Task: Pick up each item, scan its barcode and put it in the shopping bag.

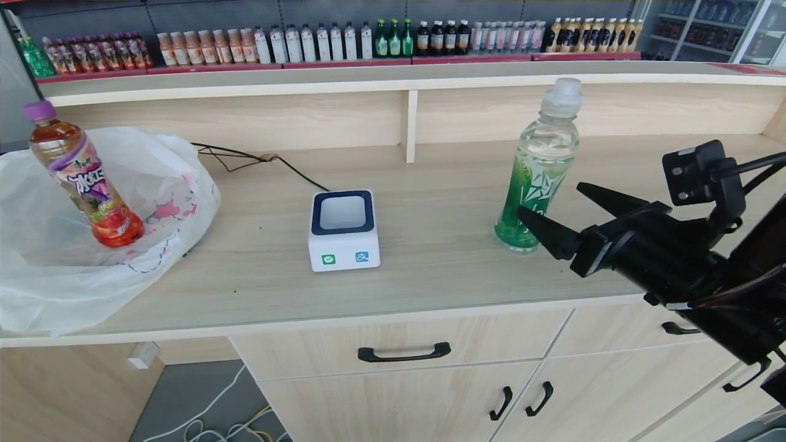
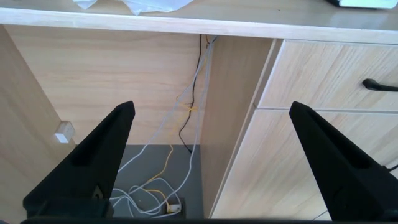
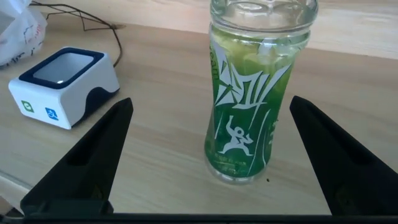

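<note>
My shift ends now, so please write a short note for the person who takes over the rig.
Left hand: open, empty, below the counter.
Right hand: open, right at the standing green bottle, not gripping it.
Done: tea bottle is in the shopping bag.
To do: grasp green bottle, scan it at the scanner, bag it.

The pale wooden desk (image 1: 442,276) has a raised ledge (image 1: 491,83) along its back. Beneath it are a drawer with a black handle (image 1: 404,354) and cupboard doors (image 1: 399,402). Loose cables (image 1: 196,430) lie on the grey floor (image 1: 184,380). Behind, red-edged shelves (image 1: 344,62) hold rows of bottled drinks (image 1: 331,42).
</note>
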`<state>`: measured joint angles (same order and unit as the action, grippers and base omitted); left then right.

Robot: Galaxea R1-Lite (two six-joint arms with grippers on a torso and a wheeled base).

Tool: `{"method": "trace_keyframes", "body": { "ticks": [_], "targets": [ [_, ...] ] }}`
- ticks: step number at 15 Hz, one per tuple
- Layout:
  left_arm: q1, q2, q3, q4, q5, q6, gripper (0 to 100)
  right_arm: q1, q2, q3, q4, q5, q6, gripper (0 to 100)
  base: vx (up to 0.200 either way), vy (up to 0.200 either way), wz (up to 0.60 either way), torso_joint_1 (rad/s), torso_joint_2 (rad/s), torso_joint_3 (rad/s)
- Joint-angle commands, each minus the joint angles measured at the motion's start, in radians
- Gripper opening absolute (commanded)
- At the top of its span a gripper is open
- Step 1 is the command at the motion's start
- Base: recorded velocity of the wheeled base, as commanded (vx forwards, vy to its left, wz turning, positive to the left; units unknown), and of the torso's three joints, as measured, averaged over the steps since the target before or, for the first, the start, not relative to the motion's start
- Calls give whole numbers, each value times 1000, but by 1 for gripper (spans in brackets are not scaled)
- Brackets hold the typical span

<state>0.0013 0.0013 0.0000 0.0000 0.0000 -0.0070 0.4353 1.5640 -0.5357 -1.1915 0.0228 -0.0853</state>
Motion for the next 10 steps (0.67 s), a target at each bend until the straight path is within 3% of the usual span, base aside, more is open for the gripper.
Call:
{"method": "trace_keyframes", "body": {
  "ticks": [1, 10],
  "targets": [
    [0, 0, 0, 0, 0, -1, 100, -3, 65, -13, 0, 0, -1, 100, 0, 0, 0, 0, 0, 0],
    [0, 0, 0, 0, 0, 1, 100, -63, 171, -116, -14, -1, 7, 100, 0, 0, 0, 0, 0, 0]
  ]
}}
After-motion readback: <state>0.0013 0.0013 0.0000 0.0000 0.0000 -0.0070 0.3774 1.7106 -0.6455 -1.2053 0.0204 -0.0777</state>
